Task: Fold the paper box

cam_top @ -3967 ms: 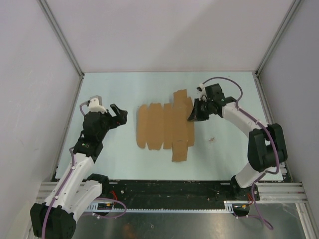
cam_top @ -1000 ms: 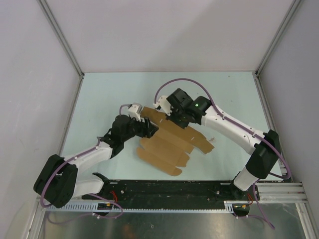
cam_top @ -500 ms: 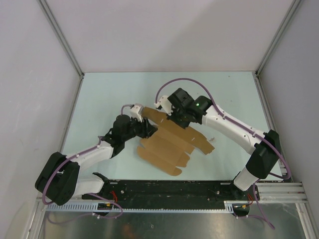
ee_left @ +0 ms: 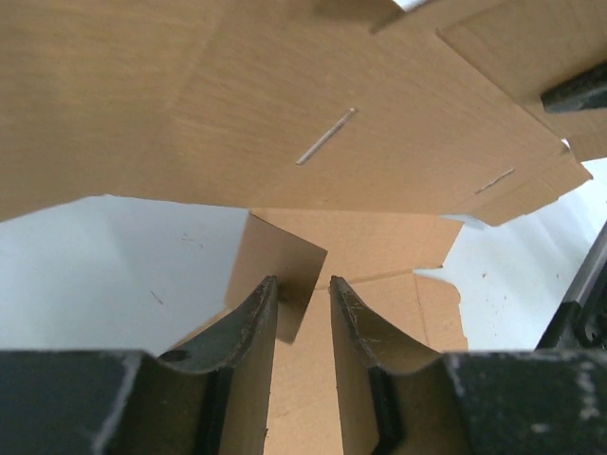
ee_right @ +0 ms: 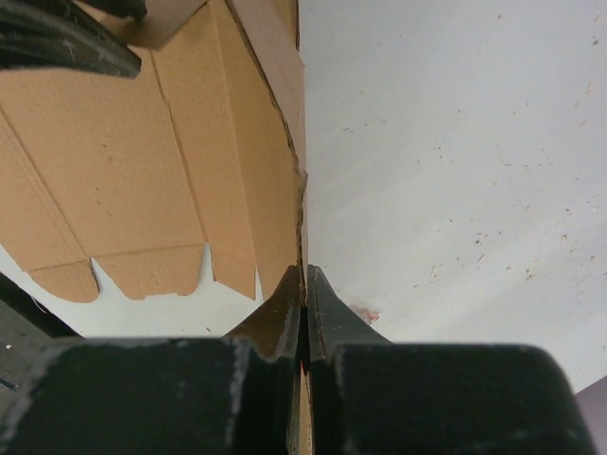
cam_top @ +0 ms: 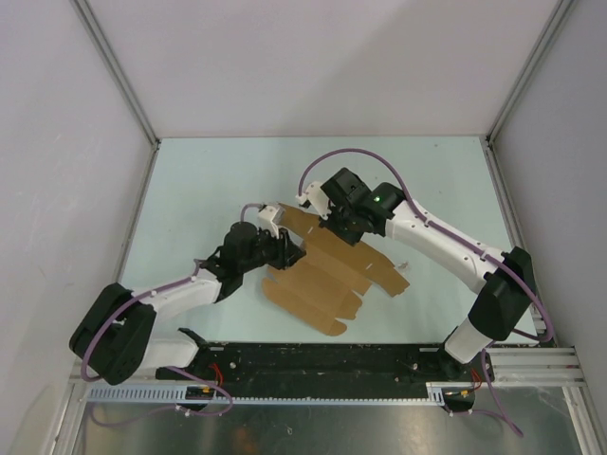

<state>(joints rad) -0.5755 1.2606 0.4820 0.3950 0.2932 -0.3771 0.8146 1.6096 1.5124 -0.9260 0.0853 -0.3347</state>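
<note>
The paper box [cam_top: 327,275] is a flat brown die-cut sheet with flaps, turned diagonally in the middle of the table, its far edge lifted. My right gripper [cam_top: 332,226] is shut on that raised edge; in the right wrist view the fingers [ee_right: 304,275] pinch the thin cardboard [ee_right: 142,142] edge-on. My left gripper [cam_top: 289,251] reaches under the sheet's left end. In the left wrist view its fingers [ee_left: 302,282] stand a narrow gap apart, a small upright flap [ee_left: 285,261] just at their tips, with the sheet [ee_left: 285,95] overhead.
The pale table [cam_top: 209,180] is fenced by white walls on three sides. A metal rail [cam_top: 332,365] with the arm bases runs along the near edge. The right arm's body [cam_top: 446,248] crosses the table's right half.
Four seconds ago the sheet lay flat with both arms apart. Over the last second my left gripper has slid right under the sheet's left end and its jaws have narrowed. The right grip is unchanged.
</note>
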